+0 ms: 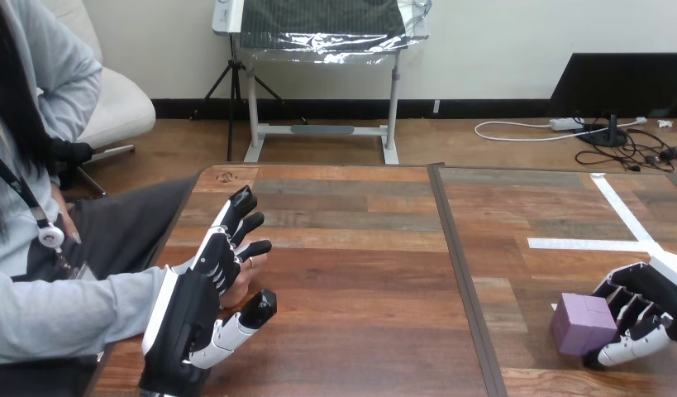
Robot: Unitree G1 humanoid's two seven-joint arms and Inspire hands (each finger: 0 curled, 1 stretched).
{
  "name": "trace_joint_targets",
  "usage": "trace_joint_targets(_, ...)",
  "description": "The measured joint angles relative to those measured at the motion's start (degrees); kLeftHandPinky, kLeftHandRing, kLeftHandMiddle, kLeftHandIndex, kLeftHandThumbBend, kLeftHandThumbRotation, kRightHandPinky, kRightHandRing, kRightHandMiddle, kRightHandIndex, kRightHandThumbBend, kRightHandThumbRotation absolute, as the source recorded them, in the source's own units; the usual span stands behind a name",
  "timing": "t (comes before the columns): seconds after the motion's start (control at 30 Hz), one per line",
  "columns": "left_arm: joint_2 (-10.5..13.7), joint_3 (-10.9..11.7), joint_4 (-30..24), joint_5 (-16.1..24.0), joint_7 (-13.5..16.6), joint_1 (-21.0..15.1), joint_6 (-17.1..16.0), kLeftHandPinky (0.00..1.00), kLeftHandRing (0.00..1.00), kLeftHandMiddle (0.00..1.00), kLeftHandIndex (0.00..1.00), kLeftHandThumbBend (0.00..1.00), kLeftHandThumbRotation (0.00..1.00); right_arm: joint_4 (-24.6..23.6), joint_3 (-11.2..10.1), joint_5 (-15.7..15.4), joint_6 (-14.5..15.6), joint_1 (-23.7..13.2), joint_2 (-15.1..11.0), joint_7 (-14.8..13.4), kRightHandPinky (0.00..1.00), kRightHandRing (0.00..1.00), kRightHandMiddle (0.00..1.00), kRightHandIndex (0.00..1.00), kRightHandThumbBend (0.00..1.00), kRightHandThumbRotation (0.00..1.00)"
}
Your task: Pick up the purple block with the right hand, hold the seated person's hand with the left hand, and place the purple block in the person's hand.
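Note:
A purple block (pixel 581 322) rests on the wooden table (pixel 359 248) near its front right corner. My right hand (pixel 649 310) reaches it from the right, its fingers curled against the block's right side and its thumb at the near corner. At the table's left edge my left hand (pixel 190 318) is open, fingers stretched forward and thumb spread to the right. The person's hand (pixel 250 277) lies under it, partly hidden, with its fingers showing between my fingers and thumb. My fingers are not curled round it.
The person's grey-sleeved forearm (pixel 70 314) comes in from the left across the table's left edge. A dark seam (pixel 459 265) divides the tabletop down the middle. White tape strips (pixel 620 211) cross the right half beyond the block.

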Motion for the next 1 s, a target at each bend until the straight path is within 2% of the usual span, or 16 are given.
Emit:
trace_joint_targets(0.27, 0.00, 0.01, 0.00, 0.02, 0.08, 0.01, 0.00, 0.81, 0.92, 0.95, 0.94, 1.00, 0.74, 0.04, -0.01, 0.12, 2.27, -0.31, 0.75, -0.67, 0.48, 0.48, 0.51, 0.48, 0.84, 0.00)
trace_joint_targets(1.0, 0.00, 0.10, 0.00, 0.39, 0.97, 0.01, -0.16, 0.81, 0.91, 0.95, 0.94, 1.00, 0.75, 0.04, -0.03, 0.40, 3.78, -0.36, 1.29, -2.39, 0.47, 0.49, 0.52, 0.47, 0.84, 0.00)
